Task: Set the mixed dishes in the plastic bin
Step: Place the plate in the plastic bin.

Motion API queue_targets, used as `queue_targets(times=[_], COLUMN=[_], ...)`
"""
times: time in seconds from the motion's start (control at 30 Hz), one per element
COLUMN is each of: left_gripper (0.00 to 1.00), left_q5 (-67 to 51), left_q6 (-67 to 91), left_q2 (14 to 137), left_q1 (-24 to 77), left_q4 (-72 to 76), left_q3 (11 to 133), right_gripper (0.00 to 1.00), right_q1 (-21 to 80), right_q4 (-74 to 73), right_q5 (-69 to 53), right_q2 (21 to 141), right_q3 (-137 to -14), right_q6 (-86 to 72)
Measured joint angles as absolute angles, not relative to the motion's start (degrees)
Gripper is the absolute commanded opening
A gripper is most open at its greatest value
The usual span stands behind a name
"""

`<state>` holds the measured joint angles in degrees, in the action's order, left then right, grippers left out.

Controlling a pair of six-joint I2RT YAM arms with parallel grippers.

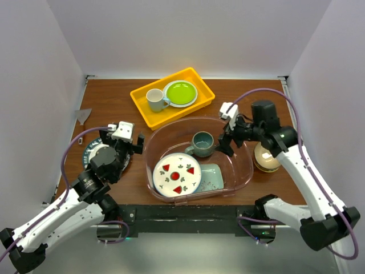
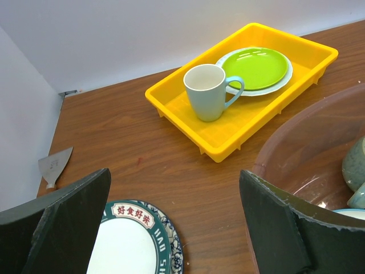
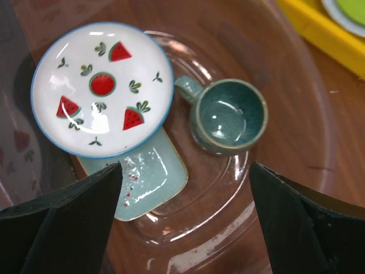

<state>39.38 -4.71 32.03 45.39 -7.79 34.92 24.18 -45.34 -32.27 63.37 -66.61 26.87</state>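
Because the glazed blue-floral plate (image 2: 131, 245) lies flat and looks slippery, pinch its rim. Left hand (image 2: 174, 225) and right hand (image 3: 182, 222) both gape empty.

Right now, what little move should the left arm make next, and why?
Probably lower the left tool onto the blue-floral plate and close on its rim. The tool is open and hovers over that plate, which lies on the table beside the plastic bin, not in it.
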Motion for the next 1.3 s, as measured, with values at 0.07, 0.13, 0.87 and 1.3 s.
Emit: queue_targets(times=[0.07, 0.13, 0.87, 1.3], left_gripper=[1.00, 1.00, 1.00, 1.00], left_q5=[39.3, 39.2, 36.6, 35.8], left_q6=[-4.7, -4.6, 6.7, 18.7], left_q2=[32.1, 32.2, 29.9, 32.6], left_q1=[45.4, 45.4, 45.0, 45.0], left_q4=[-7.8, -7.8, -12.8, -21.0], left_q3=[34.9, 34.9, 34.9, 38.4], right_gripper=[0.99, 0.99, 0.99, 0.99], right_q1=[20.8, 18.5, 11.5, 10.5], right_q4=[-43.6, -41.8, -24.6, -24.4], right_q5=[-33.3, -33.9, -27.5, -26.5], right_q2=[60.6, 58.6, 52.8, 51.8], right_q3=[-65.3, -63.9, -52.0, -51.1], right_q6=[26.5, 25.7, 16.2, 16.4])
